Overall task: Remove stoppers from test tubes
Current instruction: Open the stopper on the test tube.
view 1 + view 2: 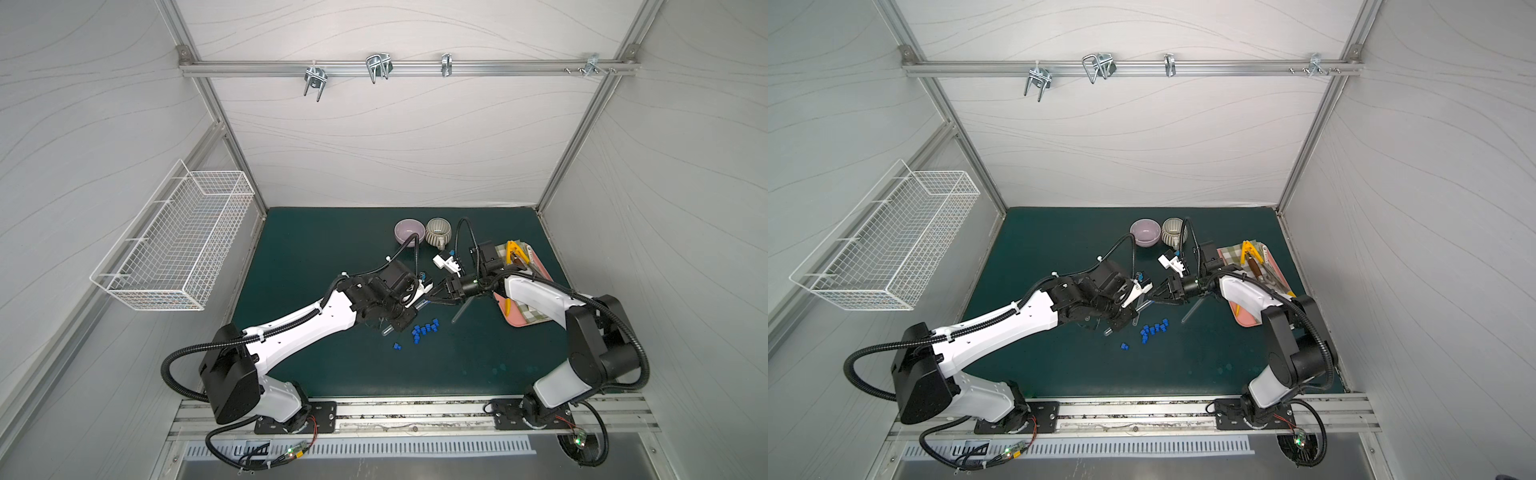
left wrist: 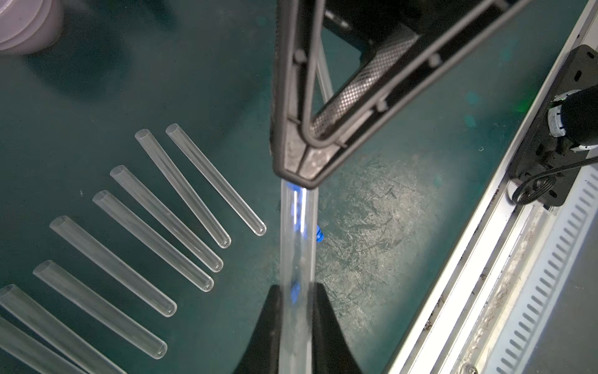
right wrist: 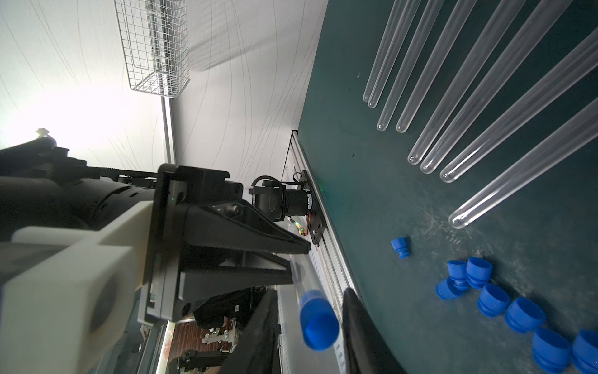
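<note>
The stoppered test tube (image 2: 297, 259) was held above the green mat (image 1: 332, 257), pinched between the left gripper's (image 2: 296, 291) jaws. Its blue stopper (image 3: 318, 323) sat between the right gripper's (image 3: 309, 301) jaws, which stood spread and were not visibly bearing on it. Recommended: centre on the stopper, clamp squarely, then draw straight along the tube's axis. Loose stoppers (image 1: 424, 329) lay nearby.
</note>
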You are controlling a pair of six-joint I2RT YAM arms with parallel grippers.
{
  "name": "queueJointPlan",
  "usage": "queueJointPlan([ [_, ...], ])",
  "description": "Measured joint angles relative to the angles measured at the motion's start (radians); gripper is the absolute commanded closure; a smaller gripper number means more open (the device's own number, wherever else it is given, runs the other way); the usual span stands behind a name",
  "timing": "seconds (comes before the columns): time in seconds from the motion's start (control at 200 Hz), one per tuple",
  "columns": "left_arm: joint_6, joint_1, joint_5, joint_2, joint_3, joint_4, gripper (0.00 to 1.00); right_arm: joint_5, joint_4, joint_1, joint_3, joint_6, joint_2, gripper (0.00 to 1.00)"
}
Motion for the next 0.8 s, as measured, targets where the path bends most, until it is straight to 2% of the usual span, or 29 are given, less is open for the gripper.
queueJointPlan([
  [0.41,0.0,0.0,-0.001,0.0,0.0,0.011,0.9,0.003,-0.002,0.003,-0.001,-0.01,0.0,0.77],
  [0.8,0.0,0.0,-0.014,0.0,-0.005,0.014,0.9,0.005,-0.023,0.003,-0.001,-0.035,0.0,0.92],
])
